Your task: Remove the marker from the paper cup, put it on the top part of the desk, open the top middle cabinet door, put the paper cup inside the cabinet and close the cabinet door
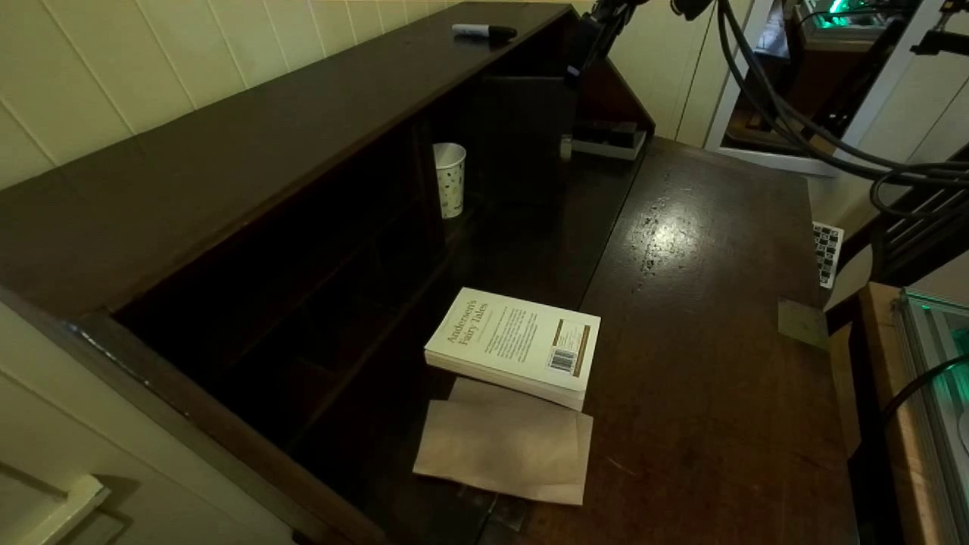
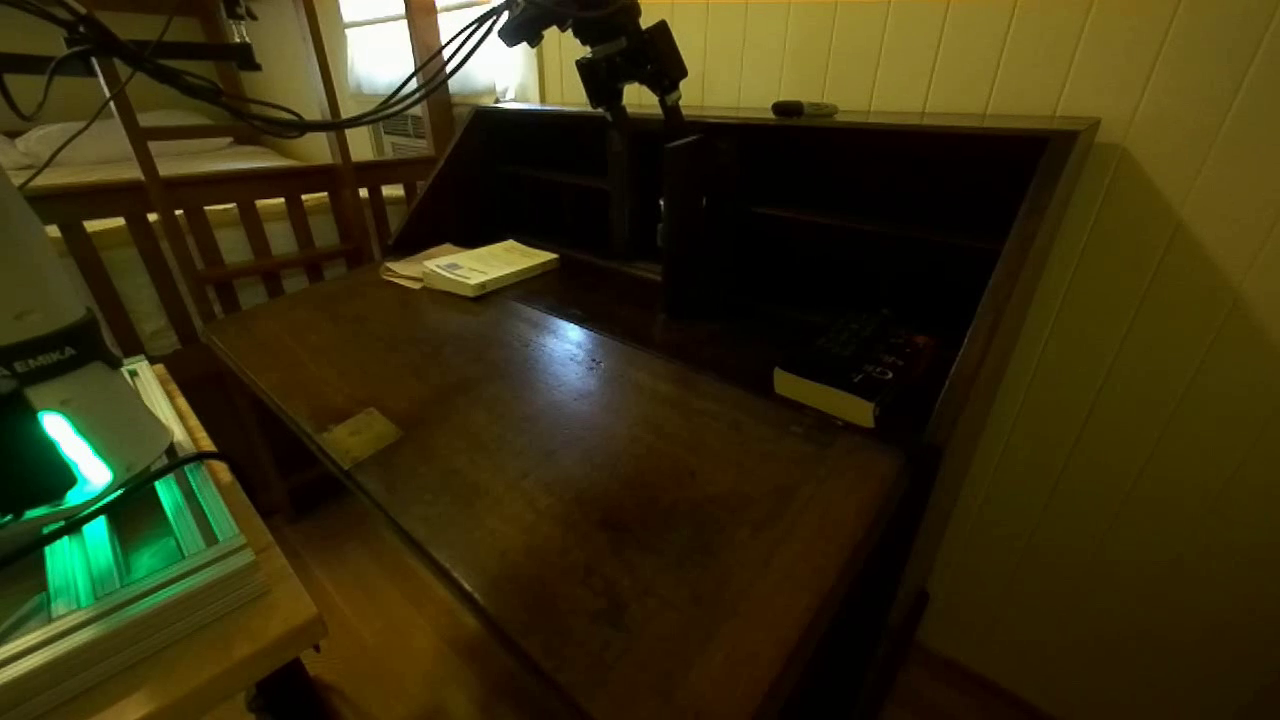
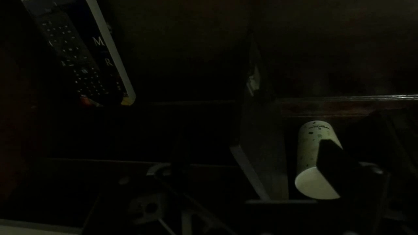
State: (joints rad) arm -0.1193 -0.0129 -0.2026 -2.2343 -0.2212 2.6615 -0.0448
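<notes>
In both exterior views the gripper [image 2: 646, 114] is held by the front edge of the top part of the desk [image 1: 250, 144], its fingers [image 3: 346, 173] spread well apart. In the wrist view the opened cabinet door [image 2: 684, 228] is seen between them; whether it is touched cannot be told. The paper cup [image 1: 452, 185] is stood upright just inside the middle cabinet [image 3: 326, 107], to the right of the door in the wrist view, where it is partly covered by one finger. In an exterior view the marker [image 2: 803, 108] is laid on its side on that top part, to the right of the gripper. Farther out in the same view, a thick dark book [image 2: 850, 375] is set at the right end of the desk surface [image 2: 620, 500], while at the far left a white book [image 2: 490, 268] is laid with brown paper [image 2: 402, 270] just beside it. Beyond the top part, a pale panelled wall [image 2: 850, 50] is seen.
</notes>
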